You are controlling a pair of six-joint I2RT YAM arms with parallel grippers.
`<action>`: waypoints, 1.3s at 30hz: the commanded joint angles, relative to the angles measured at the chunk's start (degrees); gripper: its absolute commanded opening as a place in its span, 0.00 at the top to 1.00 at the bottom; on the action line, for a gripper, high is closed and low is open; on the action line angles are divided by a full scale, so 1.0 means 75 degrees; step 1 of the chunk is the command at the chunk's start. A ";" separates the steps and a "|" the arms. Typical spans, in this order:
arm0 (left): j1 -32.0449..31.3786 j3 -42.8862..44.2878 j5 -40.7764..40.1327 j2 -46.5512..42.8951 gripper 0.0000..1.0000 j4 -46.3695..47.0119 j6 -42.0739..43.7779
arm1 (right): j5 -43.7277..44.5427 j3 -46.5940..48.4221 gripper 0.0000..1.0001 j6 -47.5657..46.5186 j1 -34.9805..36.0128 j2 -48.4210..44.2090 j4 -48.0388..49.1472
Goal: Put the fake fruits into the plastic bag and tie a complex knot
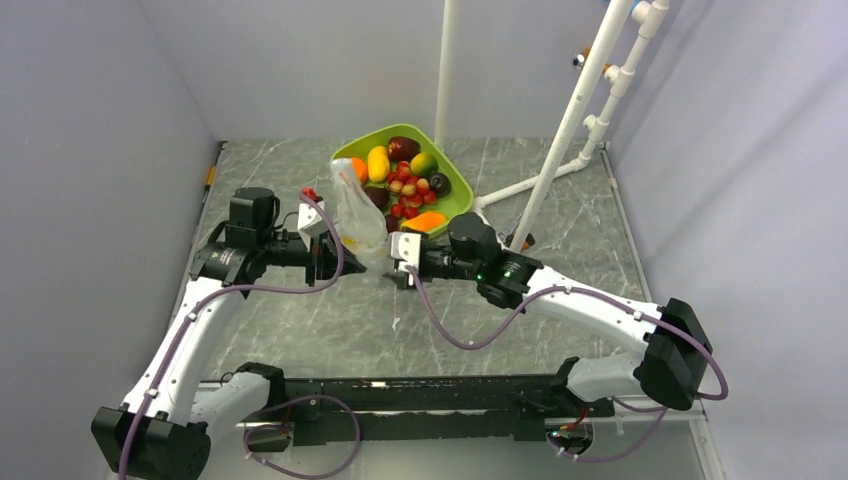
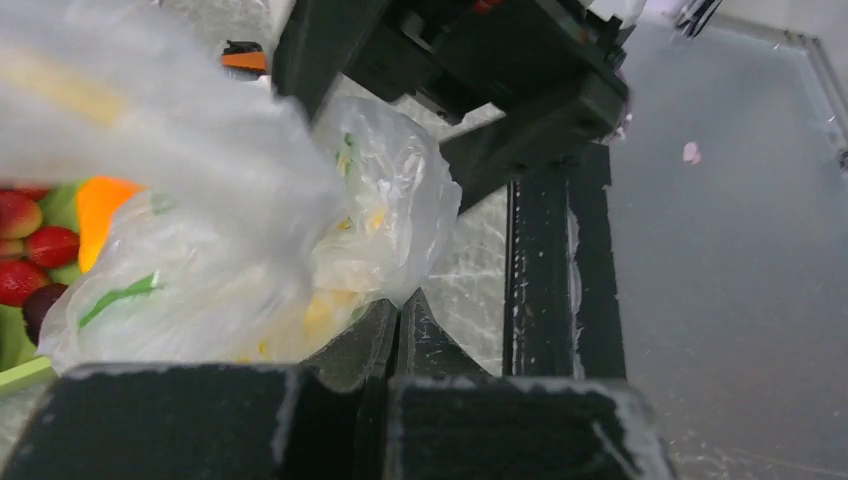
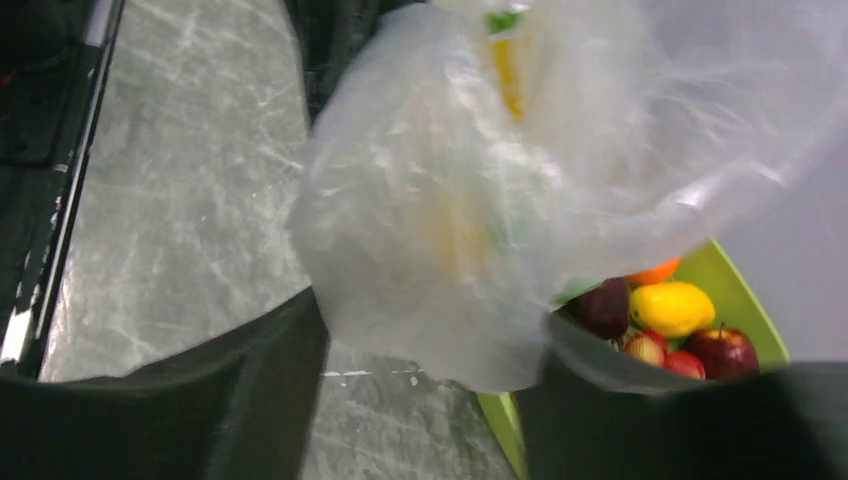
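Observation:
The clear crinkly plastic bag sits between my two grippers, just in front of the tray. Yellow and green shapes show through it. My left gripper is shut, its tips pinching the bag's lower edge. My right gripper is open, with its fingers on either side of the bag's lower bulge. Most of the fake fruits lie in the lime green tray: yellow, orange, maroon and red ones. No knot shows.
A white pipe frame and a white pole stand at the back right of the marbled table. Grey walls close in on three sides. A black rail runs along the near edge. The right arm's black body is close ahead of the left wrist.

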 commanded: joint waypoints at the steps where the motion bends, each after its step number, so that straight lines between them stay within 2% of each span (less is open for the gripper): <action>1: -0.0029 0.0042 0.0531 -0.0070 1.00 0.0851 -0.1540 | 0.1051 -0.0207 0.62 -0.0216 -0.0007 -0.0216 0.1175; 2: 0.0030 0.0073 0.0566 -0.0081 1.00 0.0898 -0.1707 | 0.1110 -0.0334 0.84 -0.0234 -0.0029 -0.0358 0.1187; 3: 0.0174 0.0102 0.0591 -0.0102 1.00 0.0933 -0.1857 | 0.1166 -0.0512 0.96 -0.0245 -0.0072 -0.0534 0.1220; 4: 0.0391 0.0134 0.0609 -0.0121 1.00 0.0916 -0.1930 | 0.1175 -0.0642 1.00 -0.0285 -0.0141 -0.0713 0.1105; 8: 0.2073 0.0352 0.0484 0.0021 1.00 0.0359 -0.1269 | 0.0537 -0.0808 1.00 0.0054 -0.0869 -0.1343 0.0014; 10: 0.2760 0.0710 0.0185 0.0327 1.00 -0.0582 -0.0257 | 0.0191 -0.0758 1.00 0.0182 -0.1250 -0.1500 -0.0461; 11: 0.2944 0.1004 -0.0098 0.0505 0.98 -0.1254 0.0595 | 0.0043 -0.0782 1.00 0.0204 -0.1404 -0.1556 -0.0592; 12: 0.3043 0.1279 -0.0308 0.0670 0.92 -0.1820 0.1538 | -0.0026 -0.0801 1.00 0.0167 -0.1488 -0.1599 -0.0727; 14: 0.3133 0.1696 -0.0431 0.0880 0.63 -0.2659 0.2673 | -0.0317 -0.0722 1.00 0.0107 -0.1606 -0.1555 -0.0946; 15: 0.3128 0.1810 -0.0363 0.0914 0.45 -0.2958 0.3107 | -0.0509 -0.0655 1.00 0.0122 -0.1626 -0.1501 -0.1073; 17: 0.3056 0.1908 -0.0093 0.0824 0.03 -0.3165 0.3480 | -0.0930 -0.0464 1.00 0.0246 -0.1628 -0.1286 -0.1225; 18: 0.2891 0.1965 -0.0050 0.0731 0.01 -0.3237 0.3678 | -0.1137 -0.0329 1.00 0.0345 -0.1627 -0.1168 -0.1295; 20: 0.2217 0.1966 -0.0526 0.0481 0.01 -0.2999 0.3966 | -0.1468 -0.0088 1.00 0.0411 -0.1635 -0.0935 -0.1438; 21: 0.1869 0.1859 -0.0848 0.0283 0.01 -0.2539 0.3749 | -0.1576 -0.0013 1.00 0.0342 -0.1628 -0.0851 -0.1509; 25: 0.0917 0.1049 -0.2118 -0.0276 0.01 0.0422 0.1387 | -0.1877 0.0073 1.00 -0.0100 -0.1589 -0.0765 -0.1716; 28: 0.0210 0.1007 -0.2734 0.0081 0.01 0.0974 0.0558 | -0.2073 0.0180 1.00 -0.0674 -0.1414 -0.0789 -0.2045; 32: -0.0240 0.1051 -0.1923 0.0851 0.01 0.1550 -0.1211 | -0.2051 0.0245 1.00 -0.1168 -0.1153 -0.0739 -0.2114; 36: -0.0476 0.0371 -0.0979 0.0859 0.01 0.3019 -0.2792 | -0.2074 0.0455 1.00 -0.1223 -0.1129 -0.0605 -0.2284; 37: -0.0480 0.0217 -0.1015 0.0830 0.09 0.3161 -0.3085 | -0.2082 0.0486 1.00 -0.1293 -0.1130 -0.0618 -0.2386; 38: -0.0369 0.0161 -0.1102 0.0839 0.26 0.3185 -0.3388 | -0.2067 0.0471 1.00 -0.1359 -0.1124 -0.0684 -0.2461; 39: -0.0083 0.0137 -0.1124 0.0902 0.49 0.3065 -0.3560 | -0.1997 0.0400 1.00 -0.1385 -0.1158 -0.0803 -0.2532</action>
